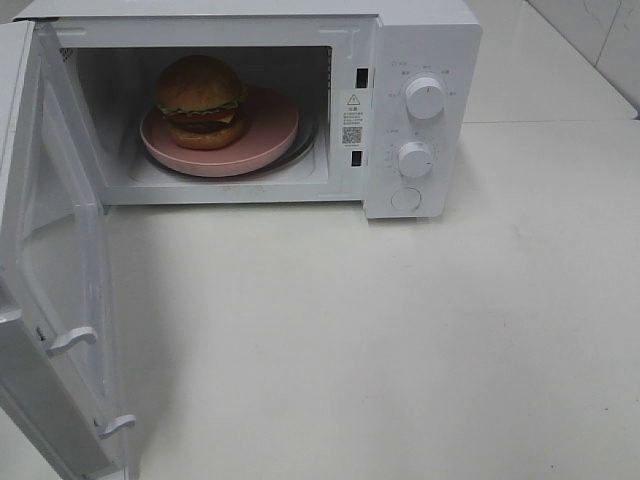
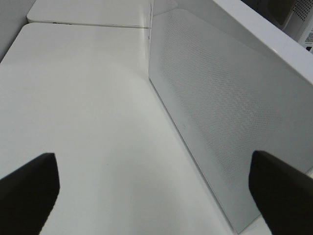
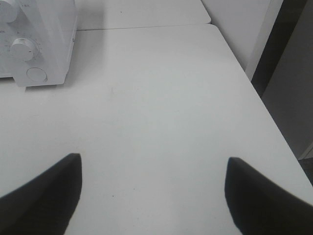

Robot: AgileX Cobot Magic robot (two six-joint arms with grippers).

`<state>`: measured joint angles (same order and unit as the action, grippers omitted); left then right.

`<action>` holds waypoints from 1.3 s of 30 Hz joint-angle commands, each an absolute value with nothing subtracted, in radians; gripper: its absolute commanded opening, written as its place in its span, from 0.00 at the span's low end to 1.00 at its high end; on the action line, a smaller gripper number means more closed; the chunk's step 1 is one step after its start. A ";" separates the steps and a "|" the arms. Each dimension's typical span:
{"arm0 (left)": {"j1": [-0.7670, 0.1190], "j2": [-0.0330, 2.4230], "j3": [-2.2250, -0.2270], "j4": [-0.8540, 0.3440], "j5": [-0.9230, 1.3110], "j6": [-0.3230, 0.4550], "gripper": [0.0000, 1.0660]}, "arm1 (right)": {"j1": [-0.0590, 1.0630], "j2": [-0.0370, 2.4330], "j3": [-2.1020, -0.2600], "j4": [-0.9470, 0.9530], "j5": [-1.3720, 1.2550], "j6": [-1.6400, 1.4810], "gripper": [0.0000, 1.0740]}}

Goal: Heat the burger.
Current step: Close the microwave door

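Microwave door (image 1: 60, 300), swung wide toward the left edge of the bench (image 1: 400, 350), judged next to be shut and a dial (image 1: 425, 98) turned; burger (image 1: 200, 100) already placed on pink plate (image 1: 268, 135) inside microwave (image 1: 430, 40) near the far edge; left tool (image 2: 156, 191) and right tool (image 3: 152, 191) spread apart, nothing held.

1 microwave (image 1: 420, 60). 1 door (image 1: 40, 300), on the microwave's left side as the high view shows it. Inside the microwave: 1 burger (image 1: 200, 100), 1 pink plate (image 1: 270, 130).

On the microwave's front panel: 2 knobs, upper knob (image 1: 425, 98) and lower knob (image 1: 414, 159); 1 round button (image 1: 405, 199).

On the frame between cavity and panel: 1 warning sticker (image 1: 352, 118), 2 latch slots, upper slot (image 1: 361, 77) and lower slot (image 1: 357, 158).

On the door's edge: 2 latch hooks, near hook (image 1: 117, 425) and far hook (image 1: 72, 341).

1 white table (image 1: 400, 350) under the microwave.

2 grippers: left gripper (image 2: 156, 196), right gripper (image 3: 151, 191). 2 dark fingers (image 2: 29, 191) on each, 4 total.
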<state>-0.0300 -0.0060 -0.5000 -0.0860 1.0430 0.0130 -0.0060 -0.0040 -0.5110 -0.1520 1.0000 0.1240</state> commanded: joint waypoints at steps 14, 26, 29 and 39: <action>-0.029 -0.022 -0.498 -0.087 1.034 0.012 0.92 | -0.011 -0.028 -0.511 -0.148 0.996 0.116 0.71; -0.029 -0.022 -0.498 -0.091 1.034 0.011 0.92 | -0.011 -0.028 -0.511 -0.148 0.996 0.116 0.71; -0.029 -0.022 -0.500 -0.102 1.031 0.008 0.92 | -0.011 -0.028 -0.511 -0.148 0.996 0.116 0.71; -0.029 0.088 -0.557 -0.032 0.902 0.007 0.68 | -0.011 -0.028 -0.511 -0.148 0.996 0.116 0.71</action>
